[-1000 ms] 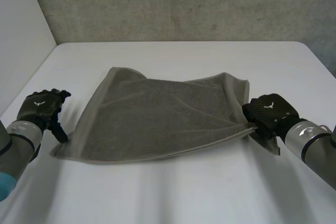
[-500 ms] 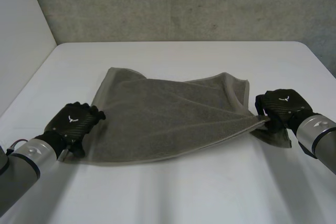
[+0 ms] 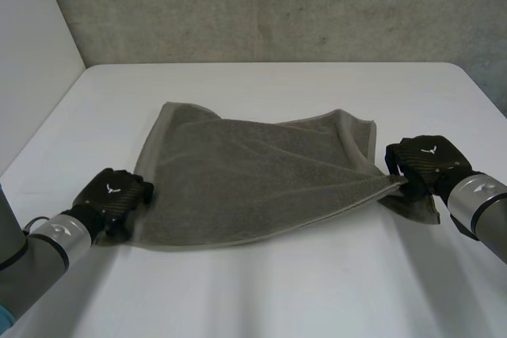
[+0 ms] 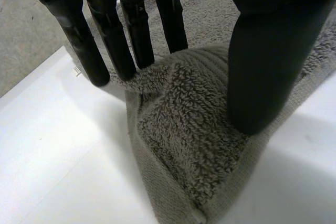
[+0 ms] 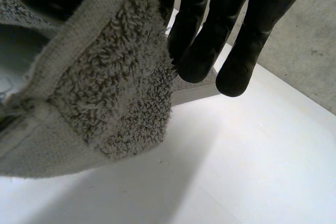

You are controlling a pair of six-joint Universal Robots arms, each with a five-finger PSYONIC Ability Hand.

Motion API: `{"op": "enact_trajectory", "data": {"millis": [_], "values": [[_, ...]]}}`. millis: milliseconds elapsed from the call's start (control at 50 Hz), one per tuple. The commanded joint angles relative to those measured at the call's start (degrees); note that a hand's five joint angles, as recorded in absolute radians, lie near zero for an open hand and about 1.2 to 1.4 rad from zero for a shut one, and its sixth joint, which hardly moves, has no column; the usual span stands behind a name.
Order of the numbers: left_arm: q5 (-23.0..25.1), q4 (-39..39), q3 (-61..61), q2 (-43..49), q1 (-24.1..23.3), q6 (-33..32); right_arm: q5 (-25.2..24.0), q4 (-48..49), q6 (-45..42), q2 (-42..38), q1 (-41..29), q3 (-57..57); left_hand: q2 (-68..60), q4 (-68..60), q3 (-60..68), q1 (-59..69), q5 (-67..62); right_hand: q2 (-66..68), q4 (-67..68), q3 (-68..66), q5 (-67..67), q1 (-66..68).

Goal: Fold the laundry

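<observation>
While the left robot hand pinches a towel corner on the desk, the right robot hand grips another, thumb hidden.

Your towel is grey-brown terry with a flat woven hem. It lies spread open and skewed in the middle of the white table. Its near right corner is pulled up off the surface into a taut point, and its near left corner is bunched.

grey towel: 1 | white table: 1 | left hand + right hand: 2
</observation>
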State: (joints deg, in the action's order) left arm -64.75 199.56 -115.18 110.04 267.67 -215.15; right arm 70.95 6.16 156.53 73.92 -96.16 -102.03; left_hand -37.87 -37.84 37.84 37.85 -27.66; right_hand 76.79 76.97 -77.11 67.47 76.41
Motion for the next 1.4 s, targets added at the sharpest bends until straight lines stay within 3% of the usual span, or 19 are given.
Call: {"op": "enact_trajectory", "data": {"millis": [20, 180, 400, 480, 660, 780, 980, 1100, 1200, 1300, 1360, 1400], "values": [[0.1, 1.7, 0.8, 0.7, 0.1, 0.0, 0.0, 0.0, 0.0, 0.0, 0.0, 0.0, -23.3, -23.3, 23.3, 23.3, -23.5, 3.2, 3.0, -2.9, 2.5, 3.6], [0.0, 2.6, 0.7, -0.3, 1.4, 0.5, 0.0, 0.0, -0.1, 0.0, 0.0, -0.1, -42.1, -42.1, 42.1, 42.1, -42.3, 3.2, 3.0, -2.9, 2.5, 3.6], [-0.1, 1.8, 0.2, -3.1, 1.7, 0.2, 0.0, -1.2, -1.3, 0.2, -0.1, 0.6, -42.1, -42.2, 42.2, 42.1, -42.3, 3.2, 3.0, -2.9, 2.5, 3.6], [0.1, 0.4, -0.4, -5.8, 1.6, 0.1, -0.2, -9.1, -8.4, 1.7, -0.5, 2.0, -42.1, -42.2, 42.2, 42.1, -42.3, 3.2, 3.0, -2.9, 2.5, 3.6], [0.9, -15.2, -0.9, -17.3, 3.3, -0.1, -0.3, -32.9, -32.0, 5.2, 0.2, 2.5, -42.1, -42.2, 42.2, 42.1, -42.3, 3.2, 3.0, -2.9, 2.5, 3.6], [2.8, -26.5, 0.2, -21.4, 5.0, -0.2, -0.2, -37.2, -34.5, 8.4, 3.1, 2.4, -42.1, -42.2, 42.2, 42.1, -42.3, 3.2, 3.0, -2.9, 2.5, 3.6], [4.9, -29.5, 4.7, -23.0, 7.5, -0.1, -0.6, -38.8, -34.5, 11.2, 4.1, 6.3, -42.1, -42.2, 42.2, 42.1, -42.3, 3.2, 3.0, -2.9, 2.5, 3.6], [4.5, -27.6, 9.8, -18.2, 6.5, 0.7, 0.4, -36.7, -33.7, 7.2, 3.2, 12.3, -42.1, -42.2, 42.2, 42.1, -42.3, 3.2, 3.0, -2.9, 2.5, 3.6], [2.6, -24.5, 16.9, -8.0, 1.4, 0.6, 2.4, -35.2, -33.2, 0.8, 0.2, 17.9, -42.1, -42.2, 42.2, 42.1, -42.3, 3.2, 3.0, -2.9, 2.5, 3.6], [-4.0, -21.4, 30.3, 2.6, -2.1, 1.2, 6.7, -30.7, -32.3, -5.3, -4.1, 26.9, -42.1, -42.2, 42.2, 42.1, -42.3, 3.2, 3.0, -2.9, 2.5, 3.6], [-5.4, -20.6, 34.7, 4.4, -2.8, 1.8, 8.8, -25.6, -30.1, -8.3, -5.4, 34.5, -42.1, -42.2, 42.2, 42.1, -42.3, 3.2, 3.0, -2.9, 2.5, 3.6], [-7.7, -18.1, 43.7, 6.5, -4.2, 4.1, 9.6, -18.6, -26.8, -9.8, -5.7, 42.9, -42.1, -42.2, 42.2, 42.1, -42.3, 3.2, 3.0, -2.9, 2.5, 3.6]]}}
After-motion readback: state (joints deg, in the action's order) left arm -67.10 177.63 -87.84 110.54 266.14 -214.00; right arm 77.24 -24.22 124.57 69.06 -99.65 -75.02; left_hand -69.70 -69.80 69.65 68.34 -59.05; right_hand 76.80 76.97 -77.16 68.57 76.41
